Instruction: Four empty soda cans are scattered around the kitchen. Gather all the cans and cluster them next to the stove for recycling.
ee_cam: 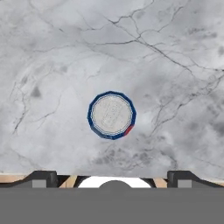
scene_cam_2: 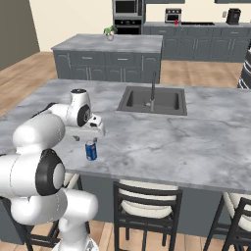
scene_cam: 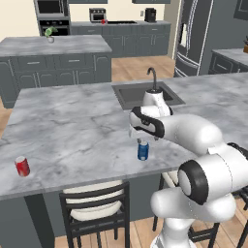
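Note:
A blue soda can (scene_cam: 143, 150) (scene_cam_2: 91, 151) stands upright near the front edge of the marble island counter (scene_cam: 72, 131). From above, in the hand view, its silver top (ee_cam: 111, 115) sits centred. My gripper (scene_cam: 141, 140) (scene_cam_2: 90, 139) (ee_cam: 112, 177) hangs straight over this can, open, with nothing between its fingers. A red soda can (scene_cam: 22, 166) stands at the counter's front left. Far back, a small red can (scene_cam: 102, 21) (scene_cam_2: 175, 22) sits on the rear counter beside the black stove (scene_cam: 121, 22) (scene_cam_2: 197, 23).
A sink with a faucet (scene_cam: 147, 94) (scene_cam_2: 153, 99) is set into the counter behind the gripper. Chairs (scene_cam: 94, 206) (scene_cam_2: 147, 206) stand under the front edge. A second island (scene_cam: 53, 46) with a plant and a tall fridge (scene_cam: 193, 34) lie beyond.

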